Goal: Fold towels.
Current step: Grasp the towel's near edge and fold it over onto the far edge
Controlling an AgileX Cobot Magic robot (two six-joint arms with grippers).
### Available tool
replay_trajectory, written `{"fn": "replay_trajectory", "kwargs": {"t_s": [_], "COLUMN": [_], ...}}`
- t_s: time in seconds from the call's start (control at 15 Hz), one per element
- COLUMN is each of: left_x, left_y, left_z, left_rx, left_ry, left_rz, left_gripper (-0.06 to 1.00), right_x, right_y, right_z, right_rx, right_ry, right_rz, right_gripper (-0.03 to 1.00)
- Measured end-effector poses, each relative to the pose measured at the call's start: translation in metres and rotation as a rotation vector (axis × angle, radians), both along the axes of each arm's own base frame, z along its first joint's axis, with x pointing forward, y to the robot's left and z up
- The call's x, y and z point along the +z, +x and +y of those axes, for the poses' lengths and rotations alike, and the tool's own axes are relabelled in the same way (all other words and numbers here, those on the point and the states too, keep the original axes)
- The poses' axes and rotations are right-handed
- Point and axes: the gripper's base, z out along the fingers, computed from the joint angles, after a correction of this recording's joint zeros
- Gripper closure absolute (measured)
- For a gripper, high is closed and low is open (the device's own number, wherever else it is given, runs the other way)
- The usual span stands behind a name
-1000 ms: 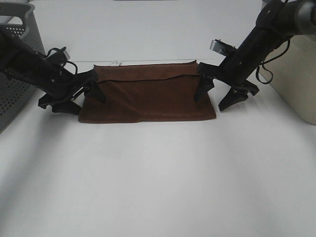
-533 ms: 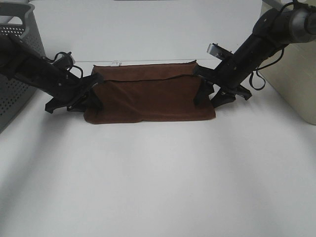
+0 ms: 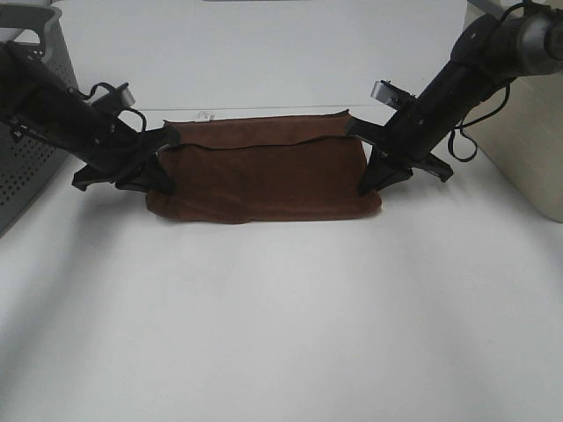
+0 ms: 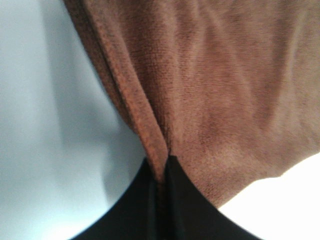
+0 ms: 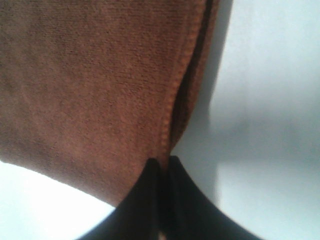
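Observation:
The dark reddish-brown towel [image 3: 264, 171] lies folded on the white table, a small white tag [image 3: 205, 113] at its far edge. My left gripper [image 3: 164, 169] is shut on the towel's left edge, and my right gripper [image 3: 368, 176] is shut on its right edge. In the left wrist view the black fingers [image 4: 172, 200] pinch the hemmed towel [image 4: 225, 90] edge between them. The right wrist view shows the same: the fingers [image 5: 150, 195] clamp the towel [image 5: 85, 80] hem, with cloth layers hanging past them. The near edge of the towel sags slightly between the two grippers.
A grey perforated basket [image 3: 31, 132] stands at the left edge of the table. A cream-coloured bin [image 3: 528, 132] stands at the right. White table surface [image 3: 281, 334] stretches in front of the towel.
Both grippers have gone from open to shut on the towel's side edges. The towel's sides have lifted a little and its near edge has drawn in.

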Motion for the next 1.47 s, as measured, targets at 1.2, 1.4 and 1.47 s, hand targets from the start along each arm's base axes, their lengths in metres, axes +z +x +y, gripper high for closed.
{"fn": "replay_trajectory", "kwargs": {"t_s": [1.2, 1.4, 1.47], "left_x": [0.028, 0.044, 0.052], "left_y": [-0.097, -0.079, -0.070], "left_z": [0.014, 0.013, 0.012], "left_rx": [-0.005, 0.046, 0.070], "left_ry": [0.055, 0.040, 0.032], "left_rz": [0.146, 0.076, 0.041], "left_gripper": [0.94, 0.94, 0.94], "right_x": [0.037, 0.044, 0.049], "right_y": [-0.119, -0.099, -0.087], "right_z": [-0.013, -0.011, -0.009], "right_rx": [-0.030, -0.025, -0.017], "right_ry": [0.006, 0.014, 0.020], "right_rz": [-0.006, -0.052, -0.078], "right_gripper": [0.97, 0.97, 0.97]}}
